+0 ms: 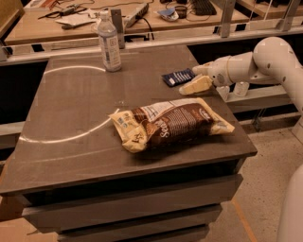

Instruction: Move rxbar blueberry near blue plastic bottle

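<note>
The rxbar blueberry (178,77), a small flat dark navy wrapper with white lettering, lies near the right edge of the dark table (80,108). The blue plastic bottle (109,43), tall and clear with a white cap and pale label, stands upright at the table's far edge, left of the bar. My gripper (195,84) reaches in from the right on a white arm, with its cream fingers low over the table just right of the bar.
A large brown-and-cream snack bag (168,124) lies in the middle front of the table. A desk with cables and clutter (142,9) stands behind a rail. Two small clear bottles (241,88) sit on a ledge at the right.
</note>
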You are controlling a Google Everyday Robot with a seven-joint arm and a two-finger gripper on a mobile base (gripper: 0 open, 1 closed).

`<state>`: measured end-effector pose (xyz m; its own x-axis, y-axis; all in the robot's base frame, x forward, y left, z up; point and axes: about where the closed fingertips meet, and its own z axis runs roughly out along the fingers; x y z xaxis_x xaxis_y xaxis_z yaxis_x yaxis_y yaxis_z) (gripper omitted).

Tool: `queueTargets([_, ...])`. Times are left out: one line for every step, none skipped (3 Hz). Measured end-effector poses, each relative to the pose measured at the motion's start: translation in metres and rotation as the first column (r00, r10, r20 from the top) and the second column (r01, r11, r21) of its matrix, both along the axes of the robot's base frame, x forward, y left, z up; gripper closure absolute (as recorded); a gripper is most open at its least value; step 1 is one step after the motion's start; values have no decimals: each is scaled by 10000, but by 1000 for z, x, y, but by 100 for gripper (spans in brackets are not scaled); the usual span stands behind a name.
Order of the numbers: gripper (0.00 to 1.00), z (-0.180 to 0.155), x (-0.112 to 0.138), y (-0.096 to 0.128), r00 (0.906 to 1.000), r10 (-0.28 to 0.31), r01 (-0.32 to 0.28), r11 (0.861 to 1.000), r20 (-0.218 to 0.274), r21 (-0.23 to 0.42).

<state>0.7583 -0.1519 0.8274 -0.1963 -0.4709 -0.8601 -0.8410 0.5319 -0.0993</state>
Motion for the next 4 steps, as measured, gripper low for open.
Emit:
queueTargets([67,3,0,0,10000,1,-1,10000,0,2])
queueTargets([90,5,0,0,10000,1,-1,10000,0,2])
queueTargets([100,7,0,0,10000,3,-3,10000,1,4])
queueTargets([100,7,0,0,10000,3,-3,10000,1,4])
